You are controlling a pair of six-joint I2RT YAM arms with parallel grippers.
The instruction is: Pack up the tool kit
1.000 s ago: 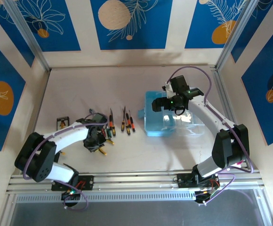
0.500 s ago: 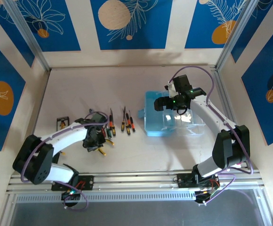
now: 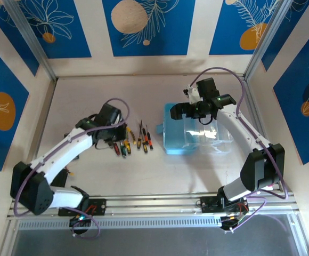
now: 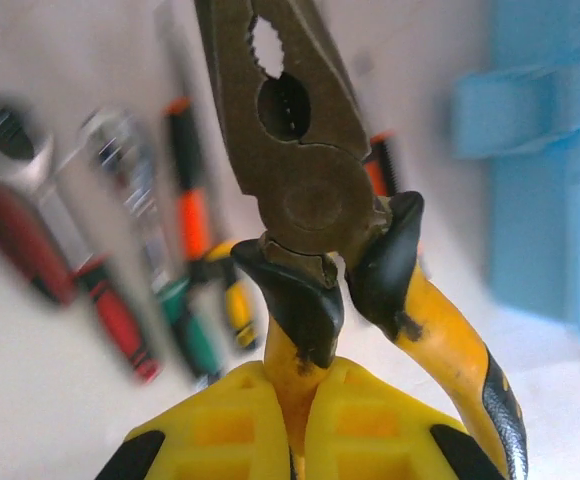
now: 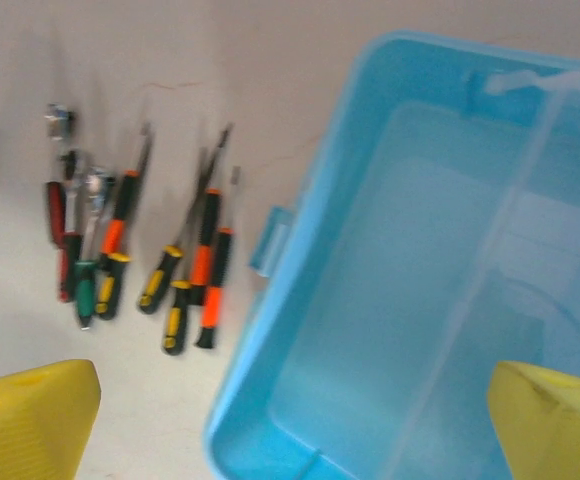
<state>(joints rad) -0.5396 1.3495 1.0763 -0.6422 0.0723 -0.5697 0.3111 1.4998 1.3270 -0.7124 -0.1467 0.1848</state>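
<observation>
- The pliers [image 4: 300, 130], lifted since earlier, are being clamped by the left gripper [image 4: 295, 400].
- The right gripper [image 3: 178, 111] is being held open above the case [image 5: 390, 300].

Pliers [image 4: 305, 190]: grey-brown steel head, yellow handles with black tips. Case [image 5: 390, 300]: translucent light blue. Wall panels [image 3: 165, 37]: deep blue, white leaf outlines, orange discs.

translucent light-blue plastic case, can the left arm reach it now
Probably: the light-blue plastic case lies open, but the open right gripper hangs over its left part, where the left gripper, shut on yellow-black-handled pliers, would enter.
</observation>
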